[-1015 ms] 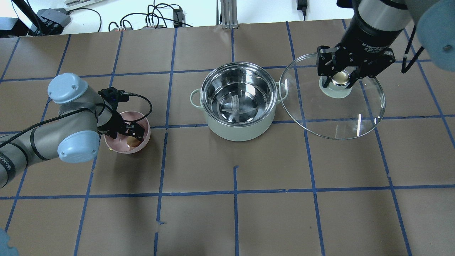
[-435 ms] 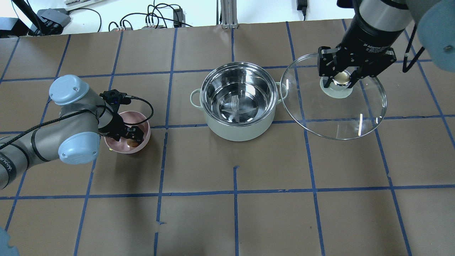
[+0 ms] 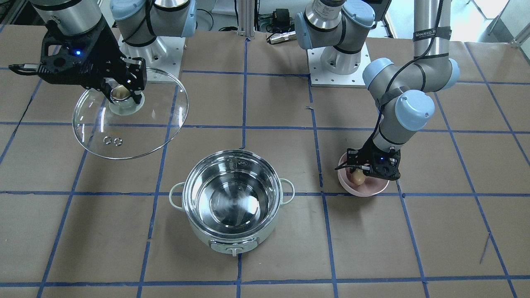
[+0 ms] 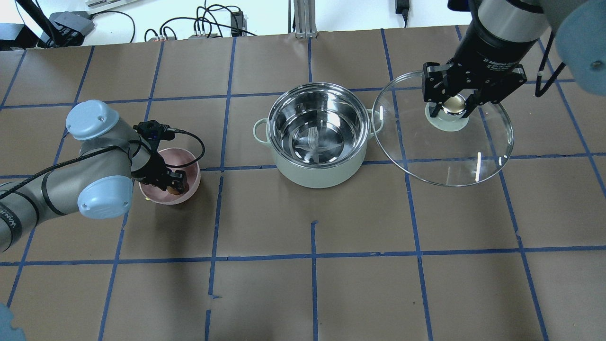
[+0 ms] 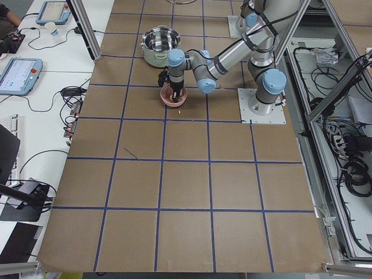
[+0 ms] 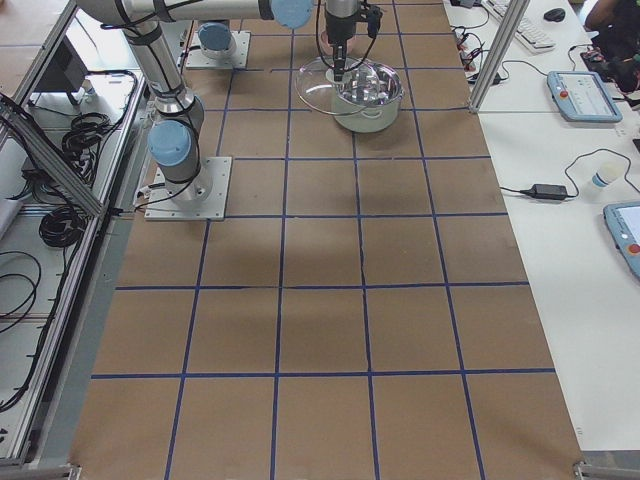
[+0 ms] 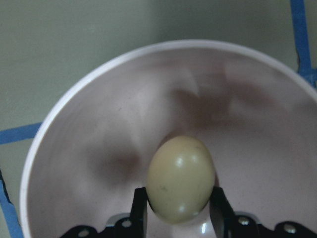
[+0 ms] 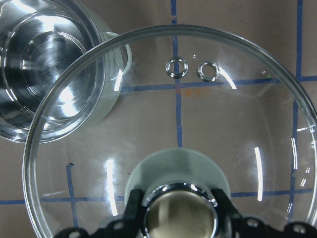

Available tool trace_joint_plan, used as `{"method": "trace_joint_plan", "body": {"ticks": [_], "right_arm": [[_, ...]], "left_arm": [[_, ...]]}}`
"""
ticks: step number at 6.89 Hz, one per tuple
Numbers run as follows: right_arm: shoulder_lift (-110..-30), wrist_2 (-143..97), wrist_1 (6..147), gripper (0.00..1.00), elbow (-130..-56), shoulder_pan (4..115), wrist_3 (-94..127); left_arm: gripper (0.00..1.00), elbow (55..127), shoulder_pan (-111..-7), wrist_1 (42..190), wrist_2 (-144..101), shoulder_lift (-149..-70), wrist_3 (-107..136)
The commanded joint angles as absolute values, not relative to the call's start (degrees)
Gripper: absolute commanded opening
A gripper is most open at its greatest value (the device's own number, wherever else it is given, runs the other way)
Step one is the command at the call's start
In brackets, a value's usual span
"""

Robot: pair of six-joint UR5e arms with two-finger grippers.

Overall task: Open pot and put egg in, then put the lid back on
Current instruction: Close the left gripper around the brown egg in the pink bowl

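The mint-green pot (image 4: 318,137) (image 3: 232,207) stands open and empty at the table's middle. My right gripper (image 4: 452,108) (image 3: 122,96) is shut on the cream knob of the clear glass lid (image 4: 445,142) (image 3: 136,124) (image 8: 198,124) and holds it in the air beside the pot. The tan egg (image 7: 181,179) (image 3: 358,179) lies in a pink bowl (image 4: 161,194) (image 3: 364,190) (image 7: 99,158). My left gripper (image 4: 176,183) (image 3: 361,174) (image 7: 177,203) reaches down into the bowl, its fingers (image 7: 139,206) closed on both sides of the egg.
Blue tape lines grid the brown table (image 4: 312,284). Cables and power bricks (image 4: 203,26) lie past the far edge. The two arm bases (image 3: 337,62) stand on the robot's side.
My left gripper has sunk deeper into the pink bowl and its fingers have closed around the egg. The right gripper with the lid has barely moved.
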State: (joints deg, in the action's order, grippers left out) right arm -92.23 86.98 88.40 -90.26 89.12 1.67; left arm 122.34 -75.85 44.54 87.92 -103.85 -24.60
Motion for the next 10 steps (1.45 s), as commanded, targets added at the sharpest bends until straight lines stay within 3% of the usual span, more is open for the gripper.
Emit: {"method": "trace_joint_plan", "body": {"ticks": [1, 8, 10], "right_arm": [[-92.2, 87.0, 88.2, 0.03, -90.3, 89.1, 1.4], [-92.3, 87.6, 88.1, 0.06, -90.2, 89.4, 0.1], [-92.3, 87.6, 88.1, 0.07, -90.2, 89.3, 0.1]], "left_arm": [[0.27, 122.3, -75.8, 44.7, 87.9, -103.9, -24.5], [0.26, 120.5, -75.5, 44.8, 88.0, -103.2, -24.3], [0.26, 117.3, -75.6, 50.7, 88.0, -101.7, -24.3]]}}
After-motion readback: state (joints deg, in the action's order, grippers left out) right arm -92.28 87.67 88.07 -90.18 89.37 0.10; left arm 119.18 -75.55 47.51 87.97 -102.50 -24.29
